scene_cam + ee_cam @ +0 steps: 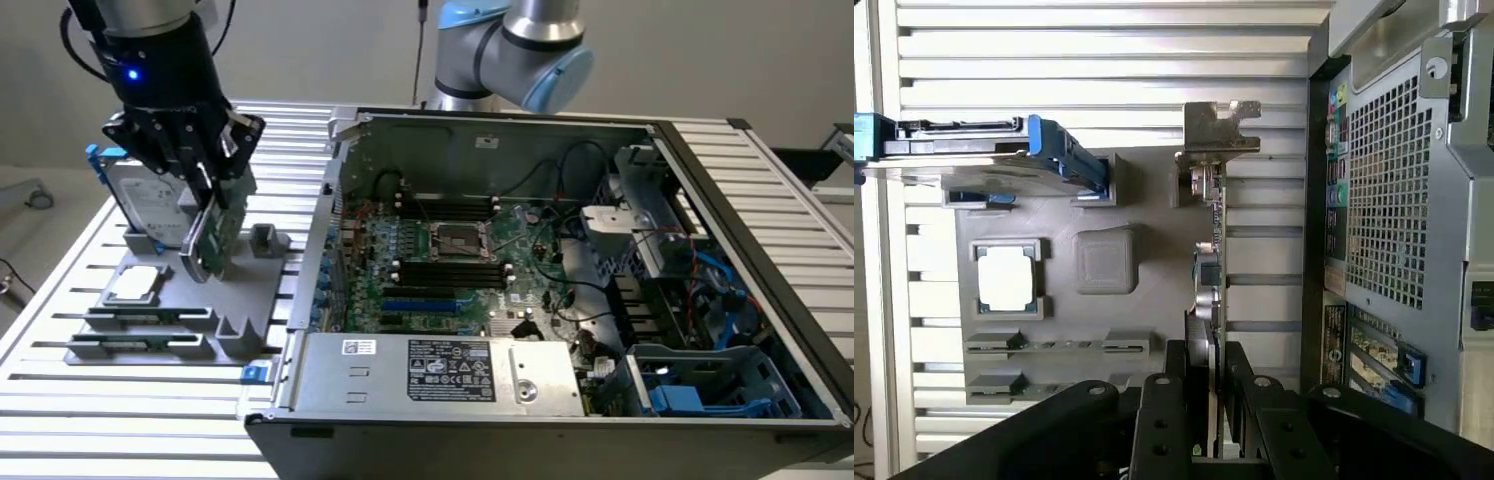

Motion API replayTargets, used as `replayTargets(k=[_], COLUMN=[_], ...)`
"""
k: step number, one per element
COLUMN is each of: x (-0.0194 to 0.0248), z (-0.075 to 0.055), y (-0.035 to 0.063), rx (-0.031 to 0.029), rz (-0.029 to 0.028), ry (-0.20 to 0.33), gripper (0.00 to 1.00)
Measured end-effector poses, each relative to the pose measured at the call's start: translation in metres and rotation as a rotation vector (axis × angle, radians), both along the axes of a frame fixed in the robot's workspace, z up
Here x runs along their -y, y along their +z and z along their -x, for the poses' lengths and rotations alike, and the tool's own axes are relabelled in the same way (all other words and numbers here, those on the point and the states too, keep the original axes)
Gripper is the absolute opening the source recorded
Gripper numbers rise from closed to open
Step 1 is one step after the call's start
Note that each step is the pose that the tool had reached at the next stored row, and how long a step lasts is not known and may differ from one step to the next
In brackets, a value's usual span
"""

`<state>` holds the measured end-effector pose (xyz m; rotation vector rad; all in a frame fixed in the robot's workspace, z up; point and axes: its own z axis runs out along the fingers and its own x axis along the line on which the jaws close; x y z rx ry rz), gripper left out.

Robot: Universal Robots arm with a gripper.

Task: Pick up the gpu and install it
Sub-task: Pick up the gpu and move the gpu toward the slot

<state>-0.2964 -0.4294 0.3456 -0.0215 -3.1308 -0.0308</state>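
Observation:
The gpu (203, 238) is a thin card standing on edge, green board showing, over the grey holder tray (160, 320) at the exterior view's left. My gripper (207, 200) comes down from above and is shut on the card's upper edge. In the wrist view the gpu (1211, 250) appears edge-on, running out from between my fingers (1162, 400), with its silver end bracket (1220, 130) at the far end. Whether the card's lower edge still rests in the holder is hard to tell.
A silver hard drive in a blue frame (134, 190) stands just behind the gpu, and a square CPU chip (134, 285) lies in the tray. The open computer case (747, 230) with its motherboard (454, 260) and power supply (441, 370) lies to the exterior view's right.

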Motion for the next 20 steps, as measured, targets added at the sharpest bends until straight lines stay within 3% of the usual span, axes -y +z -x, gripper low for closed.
replayTargets(k=[11,20], x=[0.0000,0.0002], z=[-0.024,-0.066], y=[0.0476,0.0629], rx=[-0.0007,-0.0057], rz=[0.0000,-0.0007], ry=[-0.007,-0.007], gripper=[0.27,0.27])
